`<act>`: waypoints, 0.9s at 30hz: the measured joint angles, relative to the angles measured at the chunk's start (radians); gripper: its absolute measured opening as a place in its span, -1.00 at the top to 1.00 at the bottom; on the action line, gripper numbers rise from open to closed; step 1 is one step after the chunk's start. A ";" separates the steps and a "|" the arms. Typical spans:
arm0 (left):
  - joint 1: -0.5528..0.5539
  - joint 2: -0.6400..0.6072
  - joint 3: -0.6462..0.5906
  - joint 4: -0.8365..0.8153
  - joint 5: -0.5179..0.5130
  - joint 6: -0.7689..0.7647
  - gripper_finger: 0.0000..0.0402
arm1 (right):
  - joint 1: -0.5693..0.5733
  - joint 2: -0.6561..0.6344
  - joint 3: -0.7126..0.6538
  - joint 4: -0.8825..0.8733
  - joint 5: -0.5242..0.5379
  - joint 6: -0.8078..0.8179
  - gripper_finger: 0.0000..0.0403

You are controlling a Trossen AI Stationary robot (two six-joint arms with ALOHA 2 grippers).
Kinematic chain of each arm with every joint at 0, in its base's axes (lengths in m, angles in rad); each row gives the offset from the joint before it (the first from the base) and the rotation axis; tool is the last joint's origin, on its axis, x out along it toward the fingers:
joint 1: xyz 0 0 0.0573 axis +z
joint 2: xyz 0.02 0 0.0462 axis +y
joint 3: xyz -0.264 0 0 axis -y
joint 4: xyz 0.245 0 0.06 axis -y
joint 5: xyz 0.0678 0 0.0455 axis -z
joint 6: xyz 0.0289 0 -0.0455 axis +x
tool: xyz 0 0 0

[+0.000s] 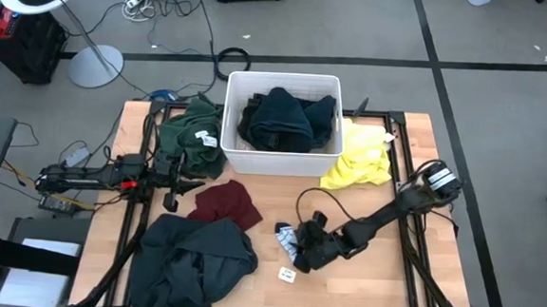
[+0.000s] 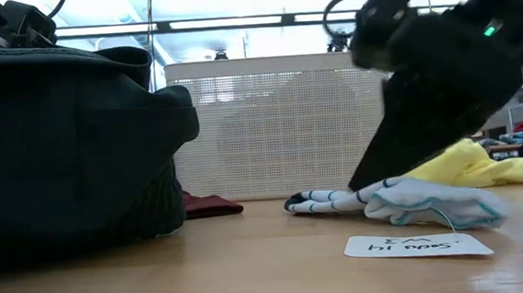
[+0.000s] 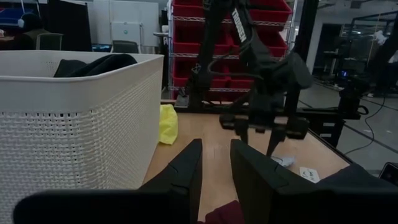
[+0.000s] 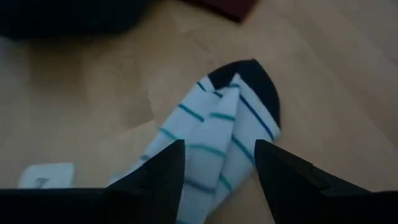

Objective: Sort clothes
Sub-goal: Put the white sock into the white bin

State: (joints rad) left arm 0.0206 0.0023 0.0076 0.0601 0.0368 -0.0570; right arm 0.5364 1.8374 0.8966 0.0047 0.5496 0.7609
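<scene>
Right wrist view: I saw my right gripper (image 4: 217,168) low over the striped socks (image 4: 217,140), fingers apart on either side of them, not yet clamped; stripes and dark toes showed here.
High view: socks (image 1: 285,238) lay on the desk's front half, right of centre, beside a paper tag (image 1: 287,274).
Sock axis: dark toes pointed away from the gripper, toward the maroon piece (image 1: 227,204).
Left gripper (image 1: 178,188): waited by the left edge, fingers (image 3: 180,174) slightly parted, holding nothing.
Low view: yellow piece (image 2: 470,164) behind the socks.
Room: bare wood (image 1: 361,283) toward the front-right corner; grey-green jacket (image 1: 191,258) filled the front-left; tub (image 1: 279,159) at the back edge.
</scene>
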 joint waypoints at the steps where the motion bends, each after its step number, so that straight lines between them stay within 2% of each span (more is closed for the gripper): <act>1: 0.000 0.000 0.000 0.000 0.000 0.000 0.55 | -0.011 0.016 0.001 0.021 -0.001 -0.019 0.04; 5: 0.000 0.000 0.000 0.000 0.000 0.000 0.55 | -0.058 0.077 0.003 0.112 0.012 -0.061 0.05; 8: 0.000 0.000 0.000 0.000 0.000 0.000 0.55 | -0.102 0.104 0.005 0.176 0.005 -0.064 0.15; 12: 0.000 0.000 0.000 0.000 0.000 0.000 0.55 | -0.161 0.105 0.003 0.225 -0.043 -0.141 0.55; 15: 0.000 0.000 0.000 0.000 0.000 0.000 0.55 | -0.218 0.102 0.001 0.273 -0.119 -0.252 0.90; 20: 0.000 0.000 0.000 0.000 0.000 0.000 0.55 | -0.306 0.095 0.021 0.340 -0.292 -0.320 0.91; 22: 0.000 0.000 0.000 0.000 0.000 0.000 0.55 | -0.327 0.076 0.057 0.346 -0.320 -0.367 0.95; 27: 0.000 0.000 0.000 0.000 0.000 0.000 0.55 | -0.367 -0.006 0.186 0.293 -0.322 -0.609 0.96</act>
State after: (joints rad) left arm 0.0204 0.0021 0.0078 0.0597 0.0368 -0.0568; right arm 0.1691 1.8312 1.0827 0.2973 0.2272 0.1523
